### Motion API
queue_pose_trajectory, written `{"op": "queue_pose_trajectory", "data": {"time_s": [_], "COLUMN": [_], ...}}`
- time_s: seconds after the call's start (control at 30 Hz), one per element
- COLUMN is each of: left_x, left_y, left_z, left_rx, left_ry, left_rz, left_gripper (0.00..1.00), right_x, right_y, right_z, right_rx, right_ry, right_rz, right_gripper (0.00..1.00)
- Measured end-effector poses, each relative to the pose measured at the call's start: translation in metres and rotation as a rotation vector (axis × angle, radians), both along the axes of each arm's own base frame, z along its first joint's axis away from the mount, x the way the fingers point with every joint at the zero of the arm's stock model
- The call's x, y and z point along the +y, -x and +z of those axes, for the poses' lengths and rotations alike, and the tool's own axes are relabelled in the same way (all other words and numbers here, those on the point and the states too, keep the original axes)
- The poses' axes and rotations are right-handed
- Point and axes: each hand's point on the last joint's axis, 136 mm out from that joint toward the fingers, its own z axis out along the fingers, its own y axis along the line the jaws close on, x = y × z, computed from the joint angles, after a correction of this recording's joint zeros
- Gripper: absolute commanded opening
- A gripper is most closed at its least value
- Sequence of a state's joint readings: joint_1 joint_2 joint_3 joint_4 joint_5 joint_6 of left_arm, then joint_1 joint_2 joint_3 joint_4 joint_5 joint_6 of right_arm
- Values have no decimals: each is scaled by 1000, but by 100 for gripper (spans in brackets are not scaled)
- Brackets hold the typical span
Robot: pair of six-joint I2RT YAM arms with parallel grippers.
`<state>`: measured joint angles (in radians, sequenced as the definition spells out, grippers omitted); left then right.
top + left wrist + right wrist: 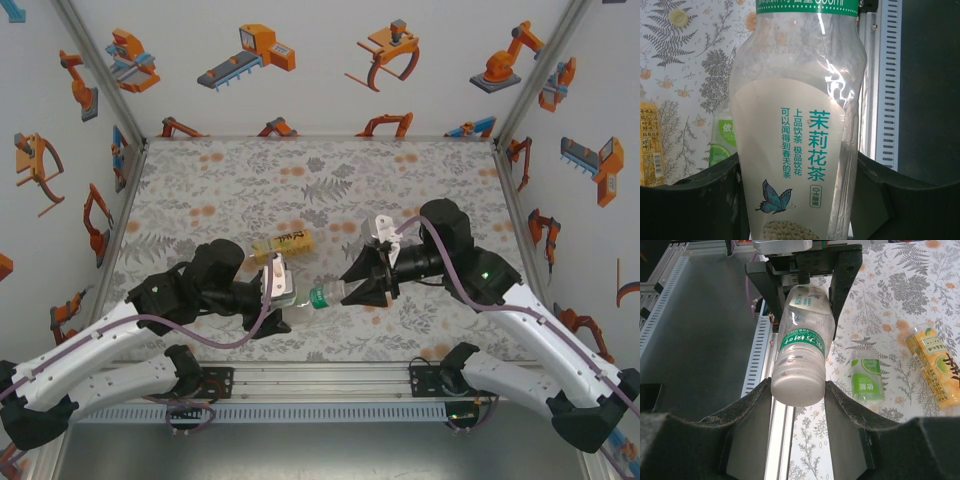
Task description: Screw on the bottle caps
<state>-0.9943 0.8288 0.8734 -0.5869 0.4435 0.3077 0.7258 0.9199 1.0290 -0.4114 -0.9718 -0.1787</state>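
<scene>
Bottle (802, 335) is clamped at a tilt by left fingers (774, 290) so that cap (796, 385), pinched between right fingers (751, 415), can be turned.

clear bottle (800, 125) clamped in left pincer (799, 200), yellowish cap (678, 17) beyond

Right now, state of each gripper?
Left gripper: shut on the green-label bottle.
Right gripper: shut on that bottle's pale cap.
</scene>
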Motion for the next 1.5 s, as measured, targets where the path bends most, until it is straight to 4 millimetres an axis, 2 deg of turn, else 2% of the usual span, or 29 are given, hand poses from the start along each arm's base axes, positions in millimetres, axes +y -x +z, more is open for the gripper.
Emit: {"op": "queue_pose_trajectory", "data": {"time_s": [0.47, 0.87, 1.23, 1.5], "left_x": [0, 3, 0, -2], "left_y": [0, 1, 1, 1], "left_z": [1, 10, 4, 0], "left_rx": [-3, -29, -12, 1], "left_ry": [4, 36, 16, 1], "left_rz": [-4, 2, -4, -14], "left_gripper": [0, 0, 0, 0], "right_x": [-2, -5, -5, -5], "right_y": [0, 1, 0, 0], "right_z": [-2, -4, -3, 8], "right_rx": [-20, -30, -40, -64], "right_ry": [20, 33, 35, 18], "right_rz": [-11, -28, -39, -41], "right_gripper": [0, 0, 0, 0]}}
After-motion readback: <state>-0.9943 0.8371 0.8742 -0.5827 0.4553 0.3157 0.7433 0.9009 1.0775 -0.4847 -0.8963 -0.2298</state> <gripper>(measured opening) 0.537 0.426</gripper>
